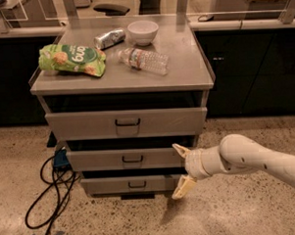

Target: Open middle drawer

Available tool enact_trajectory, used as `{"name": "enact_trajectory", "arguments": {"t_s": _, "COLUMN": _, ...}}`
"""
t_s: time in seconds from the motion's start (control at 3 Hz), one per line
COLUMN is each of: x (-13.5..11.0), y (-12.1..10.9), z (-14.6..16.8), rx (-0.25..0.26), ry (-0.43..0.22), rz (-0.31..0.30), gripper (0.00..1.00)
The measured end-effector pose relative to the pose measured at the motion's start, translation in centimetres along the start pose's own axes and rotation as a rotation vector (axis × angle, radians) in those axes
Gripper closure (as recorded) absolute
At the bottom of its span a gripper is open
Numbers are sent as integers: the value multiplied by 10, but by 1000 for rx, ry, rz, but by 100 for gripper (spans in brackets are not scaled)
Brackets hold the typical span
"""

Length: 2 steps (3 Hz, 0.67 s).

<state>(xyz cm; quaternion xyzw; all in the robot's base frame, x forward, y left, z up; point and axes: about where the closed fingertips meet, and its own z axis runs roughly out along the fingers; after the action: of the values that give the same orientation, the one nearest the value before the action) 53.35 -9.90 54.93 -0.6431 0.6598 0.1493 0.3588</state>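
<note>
The middle drawer (100,160) is a wide grey front with a small black bar handle (132,159), set between a taller top drawer (89,125) and a narrower bottom drawer (106,186). A dark gap shows above each front. My gripper (181,168) is open, with one finger (180,148) at the level of the middle drawer's top edge and the other (183,187) by the bottom drawer. It sits in front of the right end of the middle drawer, well right of the handle and holding nothing. My white arm (247,156) comes in from the right.
On the cabinet top (185,76) lie a green chip bag (71,59), a can (108,38), a white bowl (143,31) and a water bottle (144,61). Black cables (52,192) trail on the floor at the left. Dark cabinets stand behind.
</note>
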Motion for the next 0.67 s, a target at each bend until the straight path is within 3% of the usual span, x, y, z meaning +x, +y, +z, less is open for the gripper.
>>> {"name": "enact_trajectory", "arguments": {"t_s": 0.33, "x": 29, "y": -38, "z": 51, "rx": 3, "ry": 24, "rz": 7, "gripper": 0}}
{"name": "enact_trajectory", "arguments": {"t_s": 0.67, "x": 26, "y": -45, "z": 57, "rx": 6, "ry": 18, "rz": 4, "gripper": 0}}
